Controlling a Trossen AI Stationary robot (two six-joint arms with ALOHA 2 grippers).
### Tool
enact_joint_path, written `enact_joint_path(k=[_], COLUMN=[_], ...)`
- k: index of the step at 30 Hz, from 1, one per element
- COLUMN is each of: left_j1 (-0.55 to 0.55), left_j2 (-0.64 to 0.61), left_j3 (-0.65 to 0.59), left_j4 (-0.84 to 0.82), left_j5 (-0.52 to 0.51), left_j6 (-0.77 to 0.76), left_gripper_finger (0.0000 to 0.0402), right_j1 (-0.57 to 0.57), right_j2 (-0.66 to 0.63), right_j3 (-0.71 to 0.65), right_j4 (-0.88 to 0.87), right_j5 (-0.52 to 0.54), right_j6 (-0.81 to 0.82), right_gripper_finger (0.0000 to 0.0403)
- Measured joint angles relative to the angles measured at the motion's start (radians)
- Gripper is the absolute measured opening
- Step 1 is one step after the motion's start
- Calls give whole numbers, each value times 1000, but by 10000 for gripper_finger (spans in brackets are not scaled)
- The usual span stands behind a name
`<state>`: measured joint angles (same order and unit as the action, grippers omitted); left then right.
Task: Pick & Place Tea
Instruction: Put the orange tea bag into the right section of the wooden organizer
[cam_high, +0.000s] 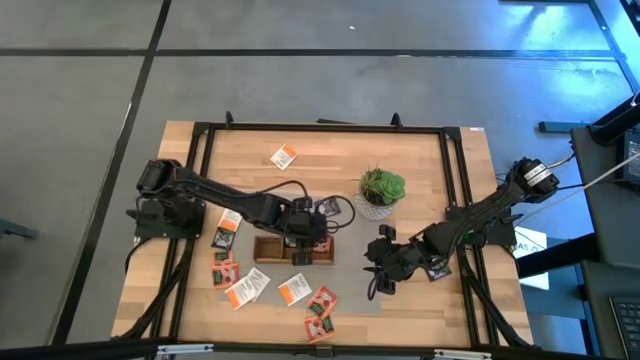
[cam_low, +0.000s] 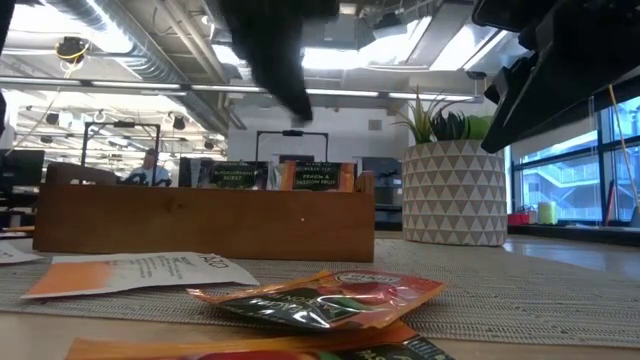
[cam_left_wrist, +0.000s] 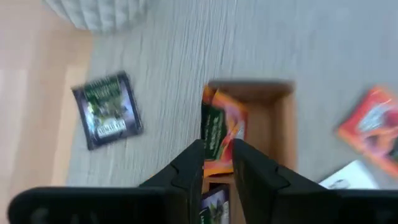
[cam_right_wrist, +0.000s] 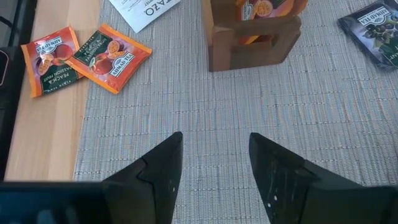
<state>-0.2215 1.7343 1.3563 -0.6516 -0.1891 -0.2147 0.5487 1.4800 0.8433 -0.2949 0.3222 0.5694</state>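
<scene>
Tea sachet (cam_left_wrist: 219, 138) stands in my tray (cam_left_wrist: 281, 127) mid-frame, left gripper (cam_left_wrist: 217, 163) parted well above it; right gripper (cam_right_wrist: 214, 155) open.

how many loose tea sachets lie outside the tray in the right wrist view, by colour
orange sachets: 2
white sachet: 1
dark sachet: 1
total: 4

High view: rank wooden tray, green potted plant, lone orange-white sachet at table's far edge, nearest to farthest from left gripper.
1. Long wooden compartment tray: directly under the left gripper.
2. Green plant in white patterned pot: off to the gripper's right, slightly farther back.
3. Lone orange-and-white paper sachet: alone near the far edge.
</scene>
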Motion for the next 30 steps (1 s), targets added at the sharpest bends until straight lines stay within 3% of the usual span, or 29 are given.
enact_joint_path(k=[9, 15, 22, 30], left_j1=[-249, -383, -447, -449], left_j2=[4, 121, 246, 321], left_j3=[4, 3, 3, 3], left_j4=[219, 296, 380, 398], left_j5=[-4, -131, -150, -168], left_j6=[-119, -263, -373, -462], left_gripper_finger=[78, 81, 77, 81], right_j1=[0, 0, -1, -25], right_j2=[0, 27, 182, 362], right_j3=[0, 0, 0, 37], right_j4=[97, 303, 504, 596], right_j5=[1, 3, -18, -151], right_j6=[2, -22, 31, 169], right_gripper_finger=[186, 186, 186, 186])
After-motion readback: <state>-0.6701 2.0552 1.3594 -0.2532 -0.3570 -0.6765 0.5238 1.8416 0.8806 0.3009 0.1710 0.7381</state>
